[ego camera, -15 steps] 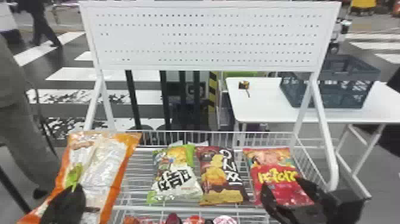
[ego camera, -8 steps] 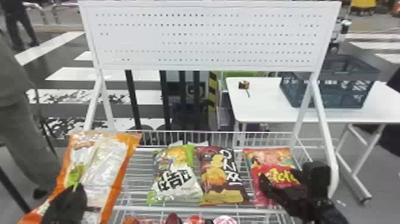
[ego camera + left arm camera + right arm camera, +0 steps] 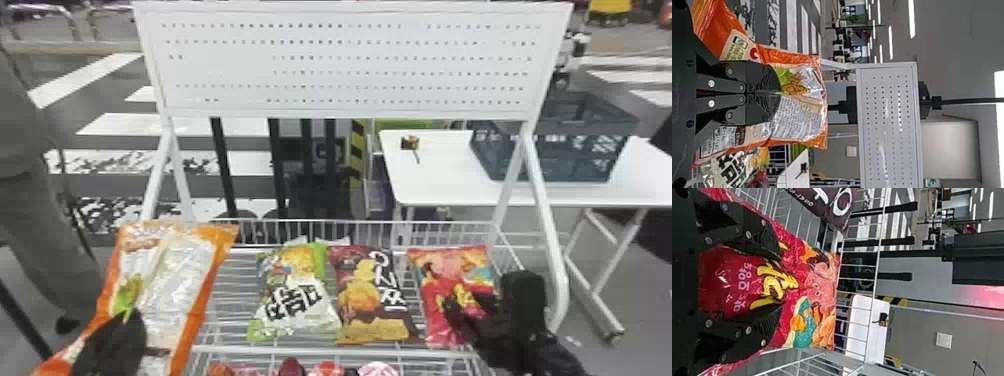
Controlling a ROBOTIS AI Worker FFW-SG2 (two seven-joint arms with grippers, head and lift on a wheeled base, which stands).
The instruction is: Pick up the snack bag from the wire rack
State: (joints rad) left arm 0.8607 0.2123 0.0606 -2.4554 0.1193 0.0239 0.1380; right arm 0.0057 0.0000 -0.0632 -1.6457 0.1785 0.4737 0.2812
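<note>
Red, glossy plastic snack bag [image 3: 434,285] lying on the white wire rack [image 3: 300,351], right gripper [image 3: 779,280] spread astride it: centre, squeeze evenly, then lift straight! Left gripper [image 3: 779,93] is shut over an orange-and-white plastic bag [image 3: 175,280].

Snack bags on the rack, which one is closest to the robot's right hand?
The red bag, at the row's right end. The right gripper is open over it; the brown bag and green bag lie farther left.
</note>
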